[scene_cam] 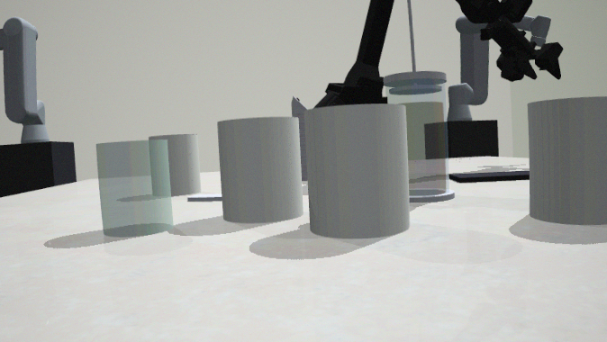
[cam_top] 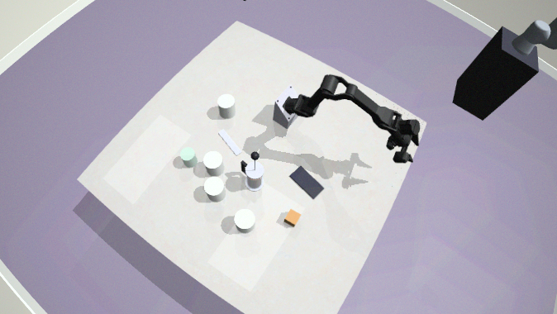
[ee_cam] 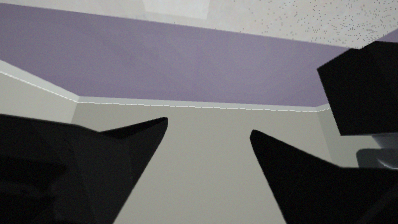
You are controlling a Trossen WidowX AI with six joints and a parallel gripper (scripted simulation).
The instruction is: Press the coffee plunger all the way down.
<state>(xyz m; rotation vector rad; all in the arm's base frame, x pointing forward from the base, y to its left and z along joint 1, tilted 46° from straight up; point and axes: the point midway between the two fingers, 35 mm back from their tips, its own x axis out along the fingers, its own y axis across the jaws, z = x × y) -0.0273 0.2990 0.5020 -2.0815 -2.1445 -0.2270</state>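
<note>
Gripper (cam_top: 402, 150) spread wide, nothing btwn fingers; wrist view shows purple floor, grey wall, table edge and a black block past the tips. It hangs in the air over the table (cam_top: 351, 231) edge, far end of the arm (cam_top: 364, 101), well apart from the press (cam_top: 254, 178). Arm base sits on a white block (cam_top: 284, 111) near table's back side. Press stands upright approx mid-table, clear glass body, plunger rod up w/ black knob (cam_top: 255, 155) high above the lid. Dark slab (cam_top: 306, 182) lies flat btwn press and gripper side. Orange block (cam_top: 292, 217) nearer the front. Four white cylinders around: one (cam_top: 213, 162) and another (cam_top: 214, 188) just beside press, one (cam_top: 244, 220) in front, one (cam_top: 226, 105) at back. Green glass (cam_top: 188, 156) next to the cylinder pair. White strip (cam_top: 230, 141) lies flat behind press.
</note>
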